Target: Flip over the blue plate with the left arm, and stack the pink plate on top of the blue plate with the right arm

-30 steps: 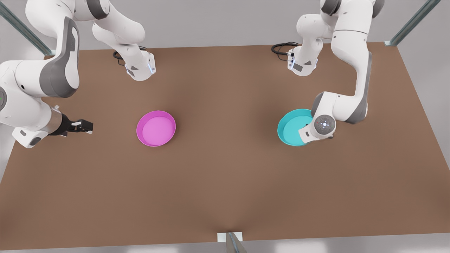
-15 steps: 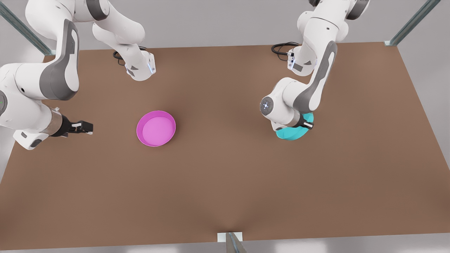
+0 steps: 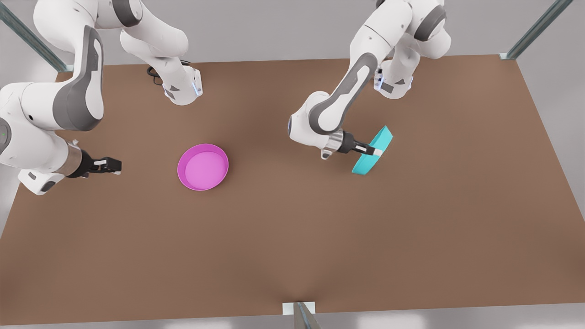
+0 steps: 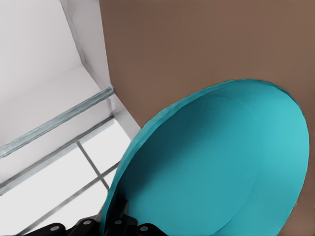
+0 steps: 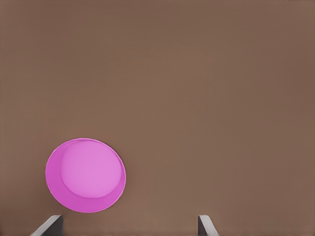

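A: What is the surface, and what is around it?

B: It is a flat, matt brown table. Behind it stands a plain grey wall, and metal frame bars show in the upper corners of the front view. In the left wrist view a pale floor with thin dark lines appears beyond the table edge.

A: How does the left gripper stand?

B: The black left gripper, right of centre in the front view, is pinching the rim of the round, shallow cyan-turquoise plastic plate. Its white fingertips press on the rim from both sides. The plate is lifted off the table and stands almost on its edge, tilted, so the front view shows it as a narrow strip. In the left wrist view the hollow inside of this plate fills the lower right.

A: And the right gripper?

B: The black right gripper hovers at the left edge of the front view, over bare table. Its jaws are spread wide and hold nothing. This arm waits.

A: Where is the other plate?

B: The round magenta-pink plate with the raised rim and lighter inside lies upright on the table, left of centre, well apart from the cyan one. The right wrist view shows it at lower left.
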